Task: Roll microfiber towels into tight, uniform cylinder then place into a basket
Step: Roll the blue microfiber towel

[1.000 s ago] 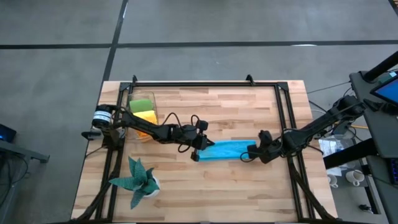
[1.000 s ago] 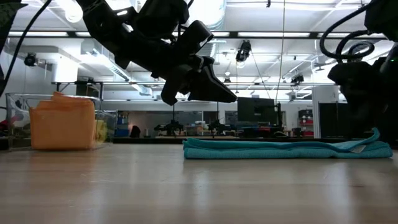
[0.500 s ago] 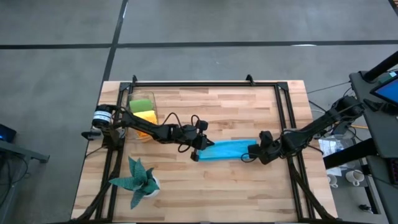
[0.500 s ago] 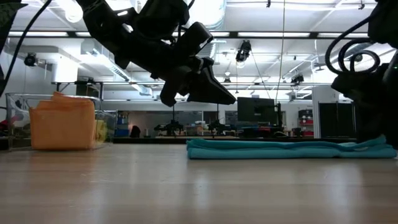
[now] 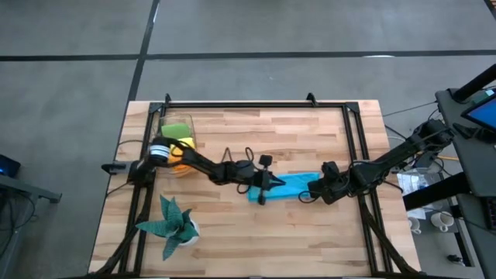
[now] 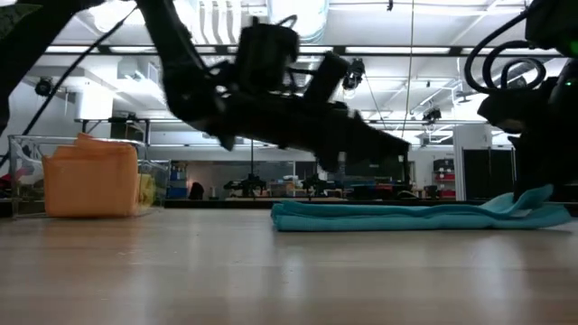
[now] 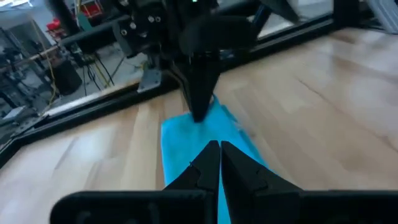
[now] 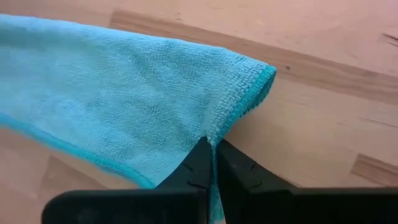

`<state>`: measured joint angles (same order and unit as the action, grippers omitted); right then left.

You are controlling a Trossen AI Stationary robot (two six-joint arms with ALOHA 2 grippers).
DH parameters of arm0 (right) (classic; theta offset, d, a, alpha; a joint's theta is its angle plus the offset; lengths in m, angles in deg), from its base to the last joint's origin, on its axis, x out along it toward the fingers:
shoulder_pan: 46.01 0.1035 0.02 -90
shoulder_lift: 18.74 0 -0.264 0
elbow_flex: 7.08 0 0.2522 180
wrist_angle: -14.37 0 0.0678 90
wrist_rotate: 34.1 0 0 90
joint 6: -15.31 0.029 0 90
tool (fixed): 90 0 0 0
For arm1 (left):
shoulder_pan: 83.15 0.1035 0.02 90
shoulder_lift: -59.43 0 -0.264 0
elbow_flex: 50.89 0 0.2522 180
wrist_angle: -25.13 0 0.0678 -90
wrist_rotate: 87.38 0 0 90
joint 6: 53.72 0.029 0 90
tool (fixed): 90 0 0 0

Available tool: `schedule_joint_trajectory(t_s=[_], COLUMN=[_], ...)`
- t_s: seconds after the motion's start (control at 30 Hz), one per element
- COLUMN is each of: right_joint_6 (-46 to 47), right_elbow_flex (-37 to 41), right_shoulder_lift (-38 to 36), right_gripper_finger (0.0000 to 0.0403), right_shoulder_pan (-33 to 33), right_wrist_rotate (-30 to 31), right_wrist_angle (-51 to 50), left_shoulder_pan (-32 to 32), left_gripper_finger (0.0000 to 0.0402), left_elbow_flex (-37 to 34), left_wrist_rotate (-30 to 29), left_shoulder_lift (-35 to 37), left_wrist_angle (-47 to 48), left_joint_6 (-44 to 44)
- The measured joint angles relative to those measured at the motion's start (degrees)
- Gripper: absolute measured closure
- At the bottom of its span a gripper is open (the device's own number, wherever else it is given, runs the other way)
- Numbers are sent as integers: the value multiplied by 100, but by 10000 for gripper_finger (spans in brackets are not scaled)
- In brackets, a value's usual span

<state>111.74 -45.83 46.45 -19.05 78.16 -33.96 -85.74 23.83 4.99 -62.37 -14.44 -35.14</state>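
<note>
Both jaws clenched: right gripper (image 8: 213,163) pinching blue towel (image 8: 118,106) edge, left gripper (image 7: 219,157) empty above it

A bright blue towel (image 5: 288,186) lies on pale striped wood table (image 5: 310,139); orange towel (image 6: 88,181) beside.

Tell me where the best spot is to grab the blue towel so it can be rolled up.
Probably at a short end, coming in level along its length. The blue towel lies folded in a long flat strip on the table, so an end edge is the easiest part to pinch. The right gripper is shut on its right-hand end; the left gripper, shut and empty, hovers over the towel's middle.
</note>
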Motion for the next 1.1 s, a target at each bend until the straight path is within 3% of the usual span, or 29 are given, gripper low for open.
schedule_joint_trajectory(t_s=[0.1,0.23,0.33,0.8,1.1], right_joint_6=[-59,-91,-113,-540,-1087], right_elbow_flex=[-53,-88,-119,-609,-657], right_shoulder_lift=[-4,-4,-6,148,853], right_gripper_finger=[394,394,394,394,394], right_shoulder_pan=[0,0,0,-15,-149], right_wrist_rotate=[31,44,46,508,639], right_wrist_angle=[2,6,6,132,1259], left_shoulder_pan=[2,0,0,34,35], left_gripper_finger=[402,402,402,402,402], left_elbow_flex=[637,1619,2130,2204,2204], left_wrist_rotate=[2,1,0,-24,-33], left_shoulder_lift=[-358,-650,-744,-839,-839], left_wrist_angle=[569,2436,3331,3478,3483], left_joint_6=[-32,-36,-40,-35,-36])
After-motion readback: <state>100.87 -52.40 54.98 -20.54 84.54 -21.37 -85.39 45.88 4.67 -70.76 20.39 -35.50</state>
